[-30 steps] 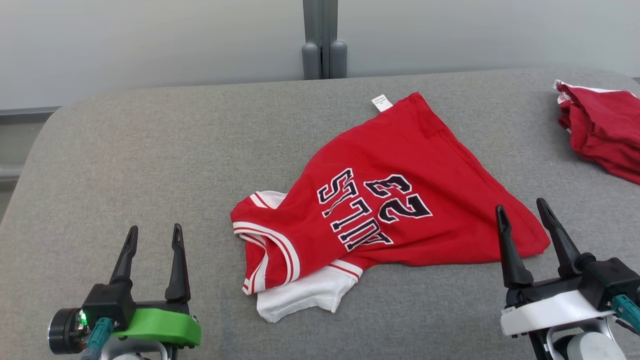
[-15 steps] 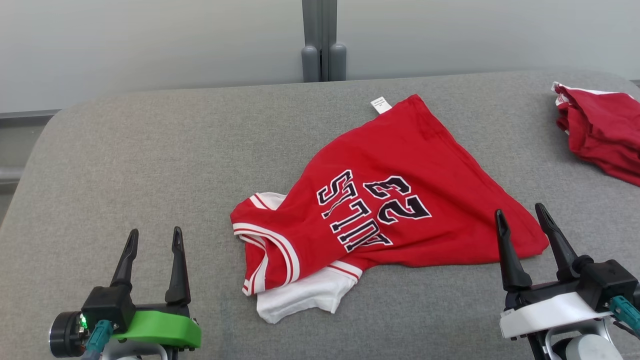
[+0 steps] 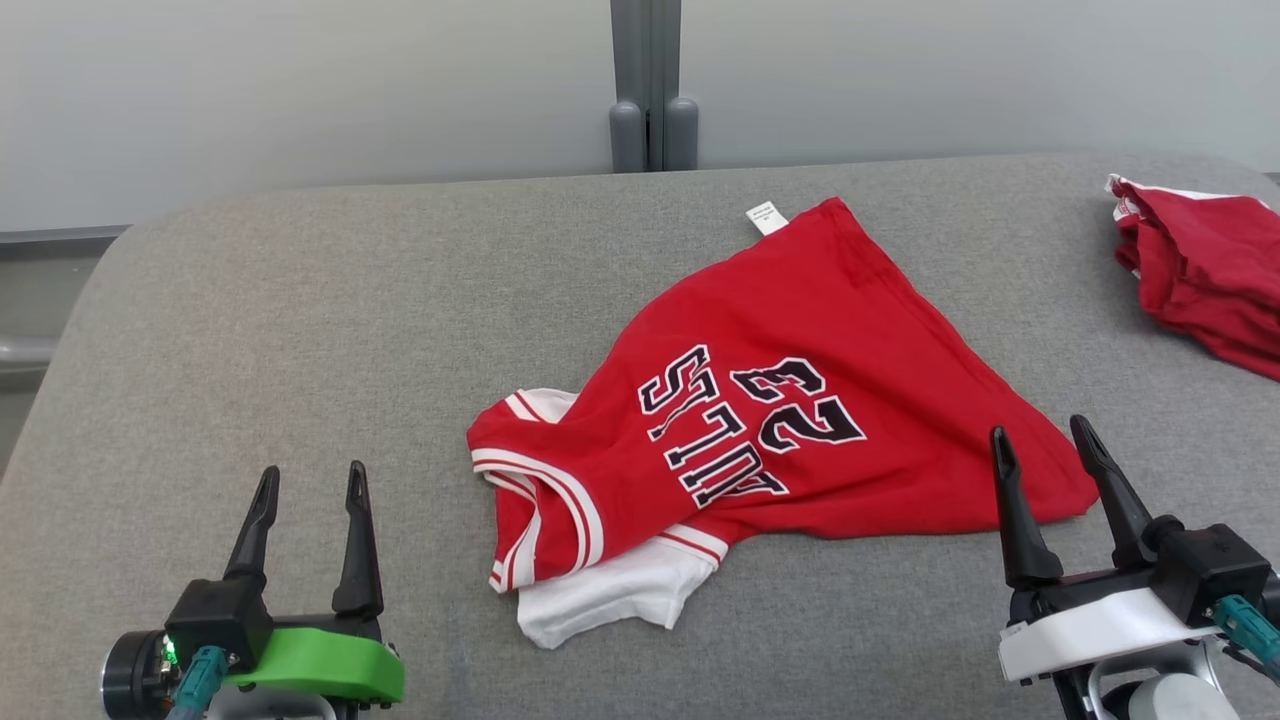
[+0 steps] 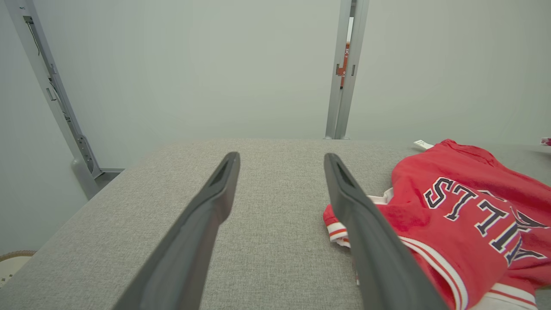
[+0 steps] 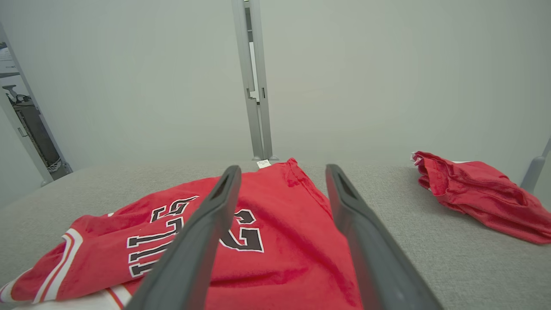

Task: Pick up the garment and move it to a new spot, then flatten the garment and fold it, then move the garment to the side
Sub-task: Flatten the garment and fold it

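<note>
One jersey point(image 3: 800, 320), one red heap point(image 3: 1210, 270) — left gripper point(image 3: 312, 470), right gripper point(image 3: 1038, 428), both agape

Your left hand point(image 3: 311, 468) is wearing a bright green cover point(image 3: 320, 665) under a black block point(image 3: 215, 615), its two long dark fingers point(image 3: 352, 545) tapering to points. A small green light point(image 3: 168, 652) is glowing beside a teal plug point(image 3: 200, 672) and a round black cap point(image 3: 125, 678). Your right hand point(image 3: 1038, 427) is showing the same dark fingers but wearing a white cover point(image 3: 1095, 632), with its own teal plug point(image 3: 1235, 620) and a pale grey joint point(image 3: 1172, 697) below.
</note>
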Available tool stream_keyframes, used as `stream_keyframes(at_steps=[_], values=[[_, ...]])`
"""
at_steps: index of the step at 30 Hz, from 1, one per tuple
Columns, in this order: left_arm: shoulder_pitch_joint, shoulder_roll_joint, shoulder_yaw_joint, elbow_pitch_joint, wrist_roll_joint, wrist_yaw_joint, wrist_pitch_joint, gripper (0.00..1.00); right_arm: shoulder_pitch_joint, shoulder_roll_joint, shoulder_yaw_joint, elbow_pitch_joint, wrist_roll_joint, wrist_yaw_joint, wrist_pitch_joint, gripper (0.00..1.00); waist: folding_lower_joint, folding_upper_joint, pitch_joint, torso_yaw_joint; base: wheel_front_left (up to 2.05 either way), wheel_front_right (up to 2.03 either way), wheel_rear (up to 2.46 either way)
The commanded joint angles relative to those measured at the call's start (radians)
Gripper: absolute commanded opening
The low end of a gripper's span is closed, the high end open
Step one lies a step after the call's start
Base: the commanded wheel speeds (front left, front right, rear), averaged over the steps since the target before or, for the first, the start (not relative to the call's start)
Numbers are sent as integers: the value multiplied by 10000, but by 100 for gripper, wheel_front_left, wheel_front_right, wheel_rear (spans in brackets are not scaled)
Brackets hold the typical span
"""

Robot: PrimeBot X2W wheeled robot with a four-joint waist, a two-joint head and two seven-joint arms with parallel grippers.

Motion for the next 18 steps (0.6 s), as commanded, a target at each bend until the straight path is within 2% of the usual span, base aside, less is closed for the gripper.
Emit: stream_keyframes(at_steps=[1, 9, 18], values=[[129, 16, -7, 17, -75, 61, -1, 100, 95, 4, 10, 34, 12, -17, -27, 100, 0, 0, -13, 1, 0, 0, 0], [208, 26, -171, 136, -66, -25, -1, 100, -49, -3, -116, 279, 107, -17, -27, 100, 0, 0, -26, 4, 0, 0, 0], [303, 18, -1544, 1084, -277, -261, 0, 100, -669, -231, -652, 1225, -67, -17, -27, 100, 0, 0, 278, 62, 0, 0, 0]])
